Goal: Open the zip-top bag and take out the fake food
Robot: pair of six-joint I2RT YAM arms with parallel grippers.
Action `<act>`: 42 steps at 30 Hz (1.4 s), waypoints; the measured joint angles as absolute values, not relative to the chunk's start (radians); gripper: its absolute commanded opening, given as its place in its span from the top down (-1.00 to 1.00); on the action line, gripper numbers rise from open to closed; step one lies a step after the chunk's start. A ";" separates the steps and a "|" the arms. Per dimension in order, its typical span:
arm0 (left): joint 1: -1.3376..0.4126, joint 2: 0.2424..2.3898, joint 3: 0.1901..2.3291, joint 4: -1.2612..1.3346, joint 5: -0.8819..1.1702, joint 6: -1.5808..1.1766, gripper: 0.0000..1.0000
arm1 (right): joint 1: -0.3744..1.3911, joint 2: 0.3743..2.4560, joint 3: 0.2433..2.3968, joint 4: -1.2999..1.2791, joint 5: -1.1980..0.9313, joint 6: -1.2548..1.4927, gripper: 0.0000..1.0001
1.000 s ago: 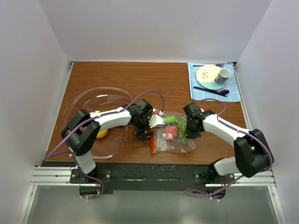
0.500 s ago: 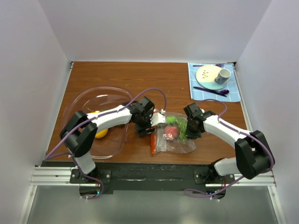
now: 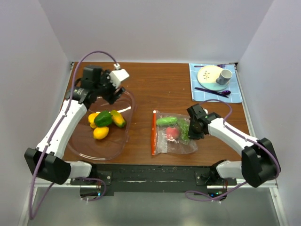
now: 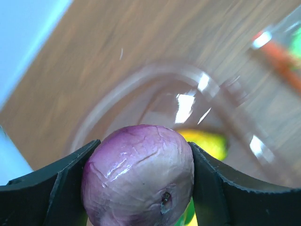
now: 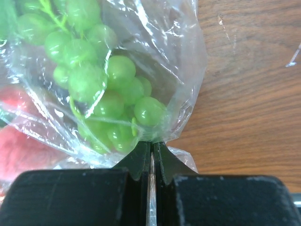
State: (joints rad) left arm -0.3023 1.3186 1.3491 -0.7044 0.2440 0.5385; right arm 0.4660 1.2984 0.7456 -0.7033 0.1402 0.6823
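Plainly the emptying step is in hand. The desk shows open wood between the clear bowl at left and the zip-top bag at centre-right, room enough for carrying across. The bag lies flat, zip strip toward the bowl, with fake food inside: grapes and a pink-red piece. The right pincer is clamped on the bag's far edge. The left pincer, above the bowl's far rim, grips a purple piece; its release should probably land inside that rim.
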 measured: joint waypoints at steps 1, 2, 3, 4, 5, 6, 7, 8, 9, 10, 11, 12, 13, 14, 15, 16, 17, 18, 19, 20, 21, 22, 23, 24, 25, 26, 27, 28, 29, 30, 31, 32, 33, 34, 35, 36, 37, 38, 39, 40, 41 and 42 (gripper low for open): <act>-0.253 1.315 1.319 -0.700 0.236 0.540 -0.99 | 0.466 1.288 0.752 -0.715 0.141 0.682 1.00; -0.221 1.318 1.285 -0.700 0.230 0.540 -1.00 | 0.466 1.280 0.761 -0.727 0.142 0.682 1.00; -0.202 1.326 1.243 -0.694 0.223 0.541 -1.00 | 0.466 1.272 0.774 -0.741 0.143 0.682 1.00; -0.194 1.333 1.195 -0.690 0.220 0.538 -1.00 | 0.466 1.266 0.791 -0.757 0.143 0.681 1.00; -0.191 1.339 1.158 -0.691 0.220 0.535 -0.99 | 0.466 1.261 0.809 -0.771 0.143 0.680 1.00; -0.191 1.343 1.116 -0.699 0.228 0.532 -1.00 | 0.466 1.258 0.838 -0.793 0.143 0.678 1.00; -0.193 1.343 1.095 -0.717 0.251 0.525 -1.00 | 0.466 1.256 0.872 -0.813 0.143 0.675 1.00; -0.194 1.343 1.091 -0.734 0.275 0.517 -1.00 | 0.466 1.254 0.909 -0.830 0.144 0.672 1.00; -0.198 1.340 1.092 -0.744 0.307 0.510 -1.00 | 0.466 1.254 0.948 -0.846 0.144 0.669 1.00; -0.207 1.336 1.100 -0.750 0.340 0.504 -1.00 | 0.466 1.254 0.983 -0.859 0.143 0.665 1.00; -0.220 1.332 1.110 -0.755 0.373 0.494 -1.00 | 0.466 1.254 1.019 -0.871 0.143 0.661 1.00; -0.238 1.322 1.121 -0.756 0.407 0.485 -0.99 | 0.466 1.254 1.053 -0.883 0.143 0.657 1.00; -0.279 1.313 1.126 -0.754 0.429 0.480 -1.00 | 0.467 1.254 1.082 -0.891 0.141 0.654 1.00; -0.324 1.301 1.127 -0.749 0.445 0.471 -0.99 | 0.468 1.253 1.104 -0.898 0.139 0.653 1.00; -0.379 1.288 1.127 -0.743 0.467 0.462 -0.99 | 0.471 1.253 1.122 -0.907 0.139 0.653 1.00; -0.423 1.280 1.127 -0.738 0.487 0.456 -1.00 | 0.475 1.253 1.133 -0.913 0.138 0.653 1.00; -0.474 1.273 1.126 -0.731 0.514 0.448 -1.00 | 0.482 1.253 1.139 -0.918 0.138 0.654 1.00; -0.517 1.270 1.125 -0.723 0.542 0.439 -1.00 | 0.491 1.253 1.142 -0.925 0.138 0.654 1.00; -0.547 1.271 1.124 -0.715 0.562 0.432 -0.99 | 0.500 1.253 1.142 -0.930 0.138 0.655 1.00; -0.566 1.277 1.121 -0.710 0.576 0.429 -0.99 | 0.509 1.254 1.142 -0.937 0.138 0.656 1.00; -0.576 1.285 1.118 -0.708 0.582 0.428 -1.00 | 0.517 1.254 1.141 -0.942 0.137 0.656 1.00; -0.591 1.299 1.111 -0.704 0.582 0.429 -0.99 | 0.523 1.254 1.139 -0.945 0.138 0.658 1.00; -0.601 1.316 1.100 -0.697 0.579 0.429 -1.00 | 0.525 1.254 1.136 -0.947 0.138 0.660 1.00; -0.614 1.331 1.086 -0.694 0.570 0.430 -1.00 | 0.525 1.253 1.127 -0.944 0.138 0.662 1.00; -0.628 1.351 1.067 -0.693 0.558 0.434 -1.00 | 0.525 1.251 1.112 -0.942 0.139 0.664 1.00; -0.642 1.370 1.049 -0.693 0.546 0.438 -0.99 | 0.525 1.247 1.090 -0.939 0.140 0.667 1.00; -0.651 1.385 1.034 -0.693 0.538 0.440 -1.00 | 0.525 1.242 1.063 -0.936 0.142 0.670 1.00; -0.664 1.401 1.017 -0.694 0.528 0.443 -1.00 | 0.525 1.240 1.039 -0.936 0.144 0.672 1.00; -0.675 1.418 1.000 -0.693 0.516 0.448 -1.00 | 0.525 1.237 1.006 -0.929 0.146 0.675 1.00; -0.691 1.435 0.984 -0.692 0.500 0.453 -1.00 | 0.525 1.236 0.973 -0.926 0.149 0.676 1.00; -0.704 1.449 0.972 -0.684 0.488 0.460 -1.00 | 0.525 1.236 0.933 -0.921 0.155 0.679 1.00; -0.716 1.459 0.966 -0.675 0.475 0.464 -1.00 | 0.525 1.237 0.907 -0.919 0.161 0.681 1.00; -0.732 1.470 0.958 -0.667 0.459 0.468 -0.99 | 0.525 1.238 0.875 -0.910 0.166 0.682 1.00; -0.744 1.481 0.952 -0.658 0.442 0.471 -1.00 | 0.525 1.239 0.850 -0.904 0.168 0.683 1.00; -0.758 1.497 0.949 -0.651 0.429 0.476 -1.00 | 0.525 1.244 0.824 -0.896 0.172 0.684 1.00; -0.765 1.510 0.949 -0.644 0.420 0.480 -1.00 | 0.525 1.250 0.804 -0.889 0.176 0.685 1.00; -0.770 1.528 0.949 -0.634 0.410 0.484 -1.00 | 0.525 1.259 0.787 -0.883 0.182 0.685 1.00; -0.772 1.544 0.949 -0.622 0.402 0.488 -1.00 | 0.525 1.272 0.772 -0.875 0.190 0.686 1.00; -0.773 1.562 0.949 -0.609 0.395 0.491 -1.00 | 0.525 1.285 0.763 -0.866 0.193 0.686 1.00; -0.776 1.578 0.949 -0.597 0.392 0.493 -0.99 | 0.525 1.299 0.757 -0.859 0.196 0.686 1.00; -0.778 1.594 0.950 -0.586 0.390 0.493 -1.00 | 0.525 1.309 0.755 -0.852 0.197 0.686 1.00; -0.780 1.607 0.952 -0.579 0.389 0.494 -1.00 | 0.526 1.320 0.754 -0.845 0.197 0.686 1.00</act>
